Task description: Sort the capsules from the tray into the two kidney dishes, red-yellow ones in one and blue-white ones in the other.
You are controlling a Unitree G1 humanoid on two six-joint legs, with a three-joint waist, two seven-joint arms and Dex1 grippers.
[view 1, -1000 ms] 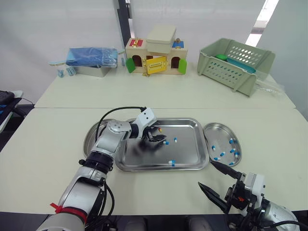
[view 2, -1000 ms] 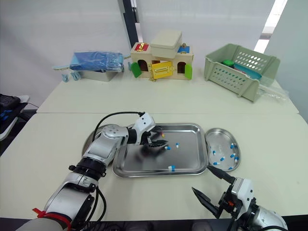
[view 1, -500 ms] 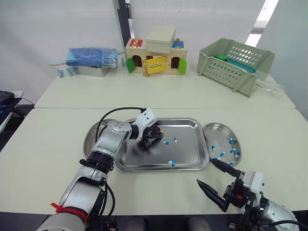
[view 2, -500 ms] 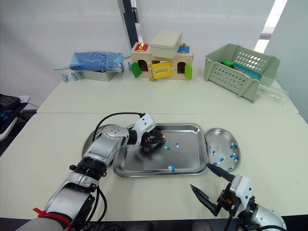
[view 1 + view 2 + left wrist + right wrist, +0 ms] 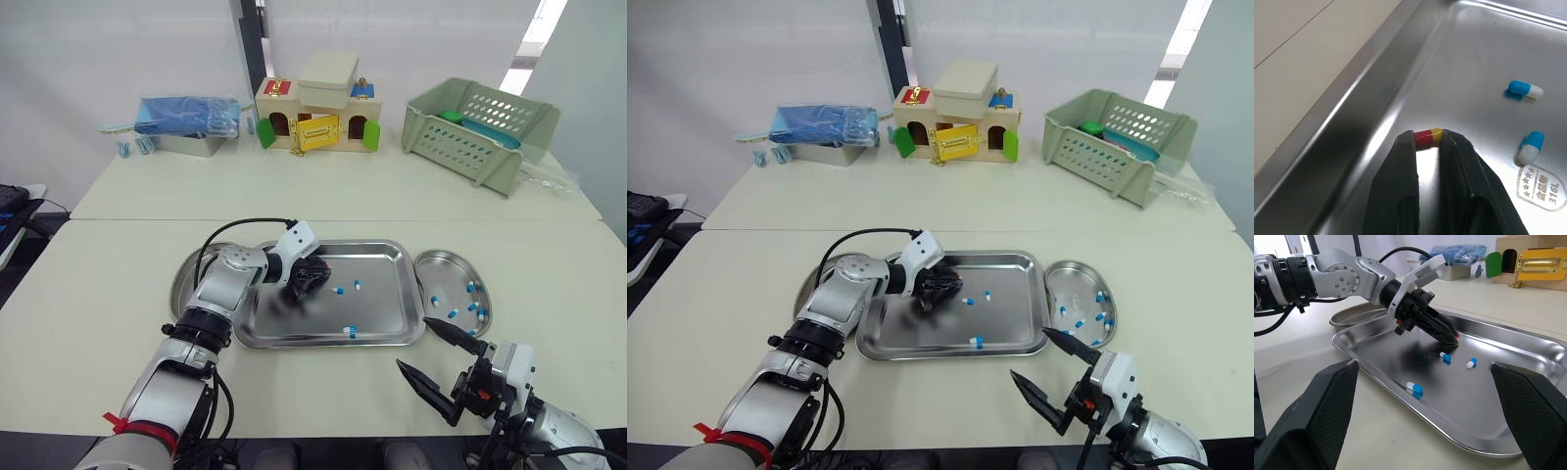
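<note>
At the desk's near edge the right gripper (image 5: 413,344) hangs, fingers spread wide. Beyond, in the tray (image 5: 323,343), three blue-white capsules (image 5: 350,331) lie loose. The left gripper (image 5: 315,273) pinches a red-yellow capsule (image 5: 1423,139) toward the tray's far edge — one kidney dish (image 5: 441,262) touches the right edge.

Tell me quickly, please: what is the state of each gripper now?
Left gripper: closed on a red-yellow capsule.
Right gripper: open, holding nothing.
</note>
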